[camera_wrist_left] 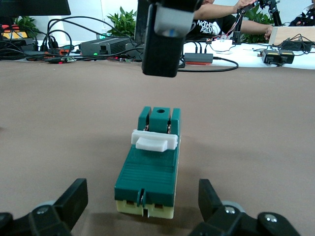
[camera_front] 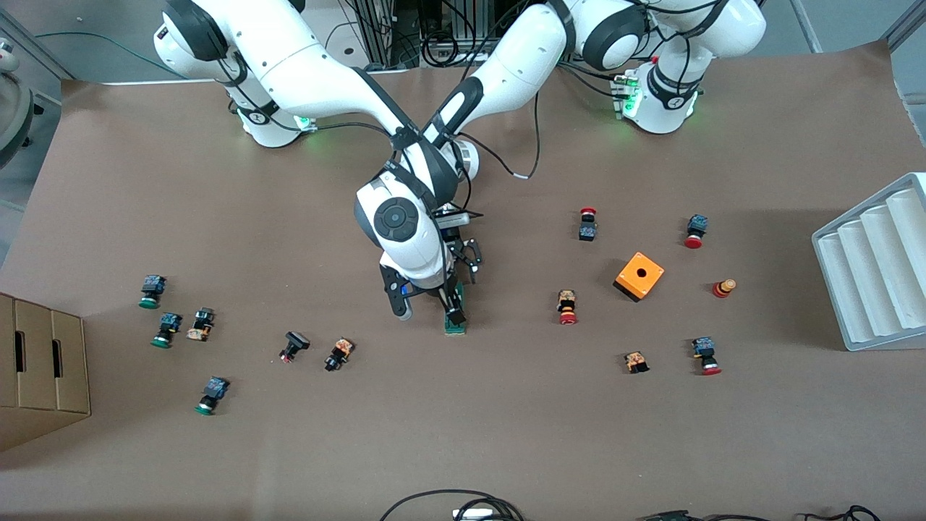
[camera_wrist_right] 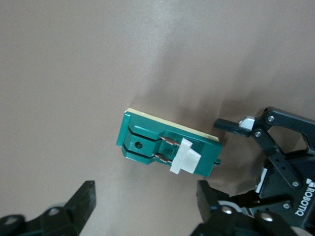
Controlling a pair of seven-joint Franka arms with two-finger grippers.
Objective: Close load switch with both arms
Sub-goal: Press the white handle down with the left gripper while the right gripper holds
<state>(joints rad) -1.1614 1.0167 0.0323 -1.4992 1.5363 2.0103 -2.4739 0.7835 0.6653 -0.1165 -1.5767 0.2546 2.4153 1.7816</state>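
The load switch (camera_front: 454, 327), a narrow dark-green block with a white tab (camera_wrist_left: 153, 140), lies flat on the brown table where the two arms cross. My left gripper (camera_front: 463, 271) is low at the switch's end farther from the front camera. It is open, and its fingers (camera_wrist_left: 76, 196) stand on either side of that end without touching it. My right gripper (camera_front: 427, 307) hangs open above the switch, pointing down. One of its fingers (camera_wrist_left: 160, 39) is over the end nearer the front camera. The right wrist view shows the switch (camera_wrist_right: 147, 135) from above, outside the right gripper's (camera_wrist_right: 145, 206) jaws.
An orange box with a hole (camera_front: 639, 276) and red-capped push buttons (camera_front: 587, 224) lie toward the left arm's end. Green-capped buttons (camera_front: 152, 291) and a cardboard box (camera_front: 40, 362) are toward the right arm's end. A white ribbed tray (camera_front: 875, 268) stands at the table's edge.
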